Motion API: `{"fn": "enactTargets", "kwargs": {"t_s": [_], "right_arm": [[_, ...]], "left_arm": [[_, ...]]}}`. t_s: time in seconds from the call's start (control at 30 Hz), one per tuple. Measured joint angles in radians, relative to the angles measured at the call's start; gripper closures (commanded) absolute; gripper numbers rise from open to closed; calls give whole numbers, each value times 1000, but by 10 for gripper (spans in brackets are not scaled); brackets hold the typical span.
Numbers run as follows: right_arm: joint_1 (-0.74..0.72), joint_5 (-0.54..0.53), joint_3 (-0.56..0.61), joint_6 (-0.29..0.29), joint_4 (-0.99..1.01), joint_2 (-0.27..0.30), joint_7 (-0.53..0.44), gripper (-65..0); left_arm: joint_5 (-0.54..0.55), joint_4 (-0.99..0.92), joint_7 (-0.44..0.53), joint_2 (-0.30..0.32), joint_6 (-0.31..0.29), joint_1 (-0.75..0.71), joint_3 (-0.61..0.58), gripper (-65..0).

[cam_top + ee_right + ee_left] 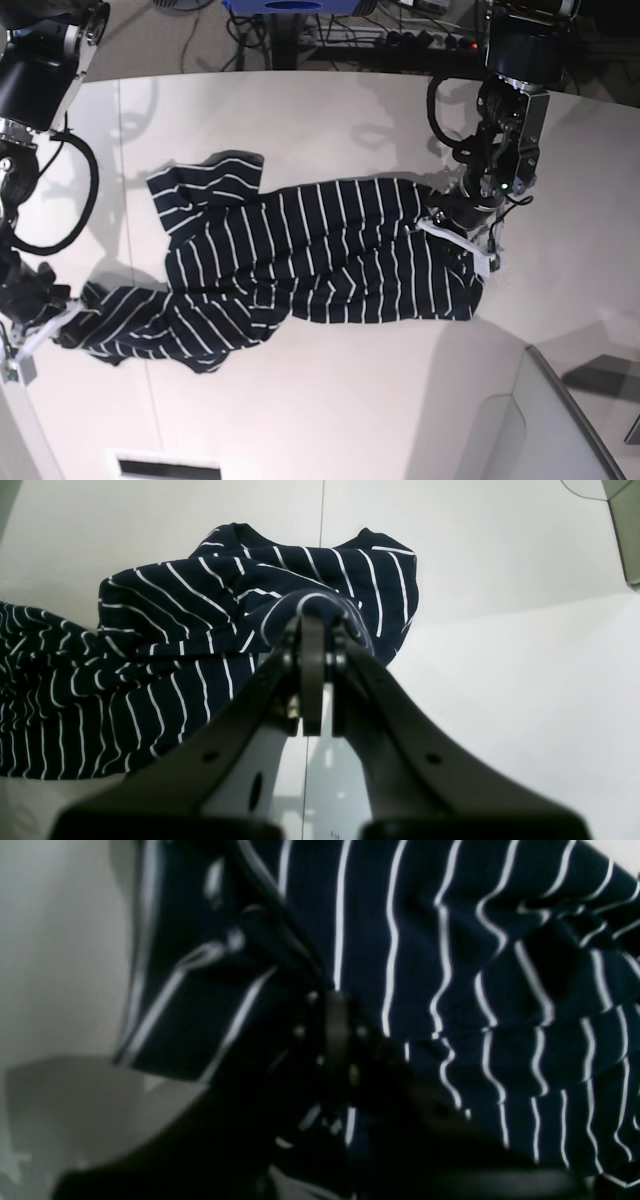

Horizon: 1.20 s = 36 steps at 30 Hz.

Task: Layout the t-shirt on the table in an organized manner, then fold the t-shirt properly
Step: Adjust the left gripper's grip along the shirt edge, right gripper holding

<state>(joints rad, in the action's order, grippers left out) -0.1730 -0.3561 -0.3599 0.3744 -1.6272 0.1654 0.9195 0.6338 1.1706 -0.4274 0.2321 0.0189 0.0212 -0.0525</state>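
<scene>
The right hand (312, 625) is pressed together and pinches a fold of the dark navy cloth t-shirt with thin white stripes (300, 265). In the base view this hand (40, 315) sits at 9 o'clock, close to the near-left rim of the worktop. The left hand (455, 228) is at 3 o'clock of the shirt; in its own wrist view the jaws are blurred but still closing on the striped cloth (450, 990).

The shirt lies stretched between both hands across the middle of the large smooth white worktop (330, 400), wrinkled and not flat. One sleeve part points to 11 o'clock, and a bunched end lies at 8 o'clock by the right hand.

Wide bare surface is open at 12 o'clock and at 6 o'clock of the shirt. At 5 o'clock the curved edge of the worktop (560, 385) runs close. Beyond the far edge, at 12 o'clock, lie dark cables (340, 35).
</scene>
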Motion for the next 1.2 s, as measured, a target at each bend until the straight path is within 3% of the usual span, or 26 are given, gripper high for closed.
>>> {"fn": "enactTargets", "kwargs": {"t_s": [0.2,0.33,0.53,0.87,1.2], "right_arm": [[9,0,0,0,1,0,-3,-2],[43,0,0,0,0,0,-2,-2],[69,-1,0,0,-2,0,-3,-2],[74,-3,0,0,-2,0,-3,-2],[74,-1,0,0,-2,-1,0,-2]], "left_arm": [[-3,18,-11,-10,5,26,-7,0],[1,147,-14,-9,5,23,-3,0],[1,278,-156,-15,0,11,84,0],[-7,167,-183,9,2,-67,118,0],[-4,90,-130,37,1,-100,121,0]]}}
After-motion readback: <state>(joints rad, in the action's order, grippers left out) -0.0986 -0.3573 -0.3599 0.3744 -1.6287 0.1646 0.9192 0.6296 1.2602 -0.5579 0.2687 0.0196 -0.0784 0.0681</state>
